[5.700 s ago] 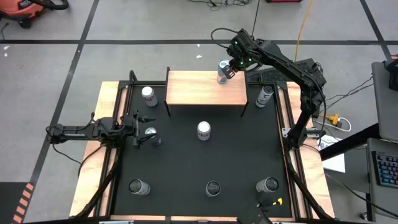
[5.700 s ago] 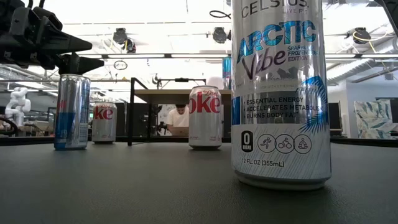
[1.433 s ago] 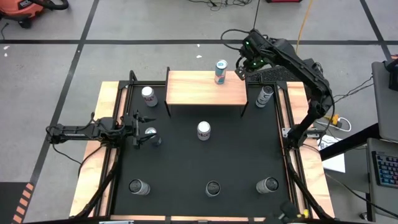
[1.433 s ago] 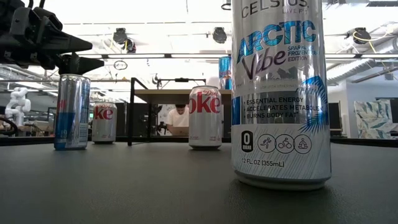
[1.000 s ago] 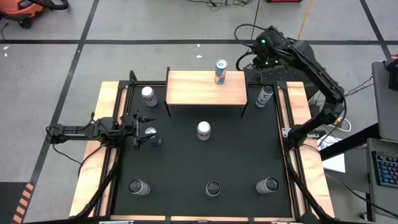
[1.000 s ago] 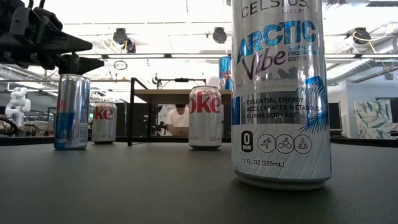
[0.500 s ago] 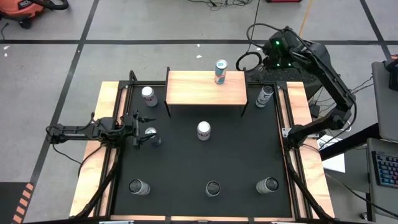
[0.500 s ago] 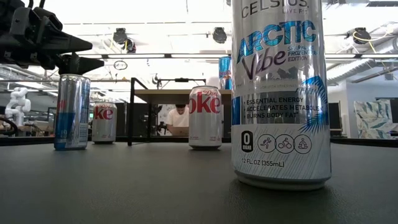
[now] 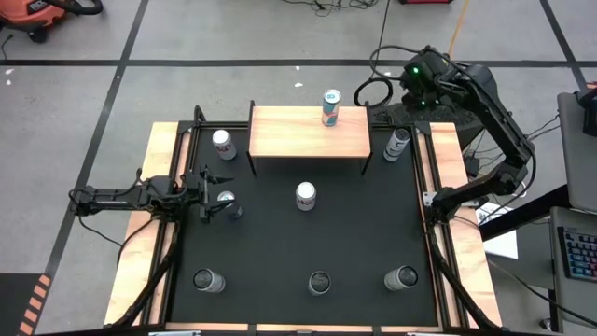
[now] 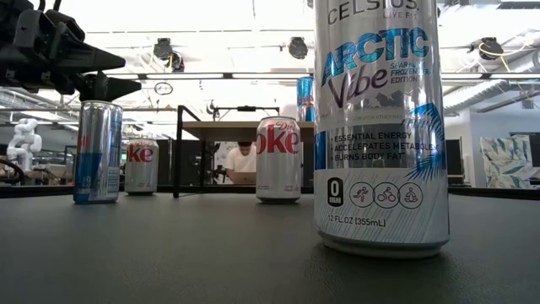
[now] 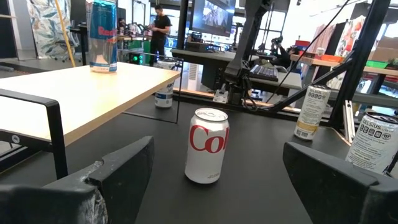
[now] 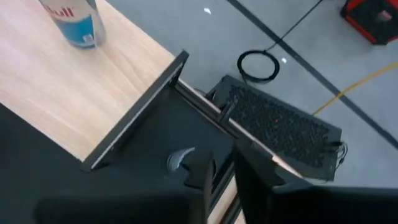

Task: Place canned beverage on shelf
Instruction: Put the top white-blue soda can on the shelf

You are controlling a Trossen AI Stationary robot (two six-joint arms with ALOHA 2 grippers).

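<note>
The right gripper (image 9: 403, 86) hangs empty, fingers nearly together, off the shelf's (image 9: 298, 140) far right corner. The blue can (image 9: 330, 106) stands upright on the shelf, apart from it. The left gripper (image 9: 207, 194) waits wide open around nothing, a Coke can (image 11: 207, 145) ahead of it.

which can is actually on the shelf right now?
Only the blue Red Bull can, standing upright near the far edge of the shelf. Every other can stands on the black mat.
</note>
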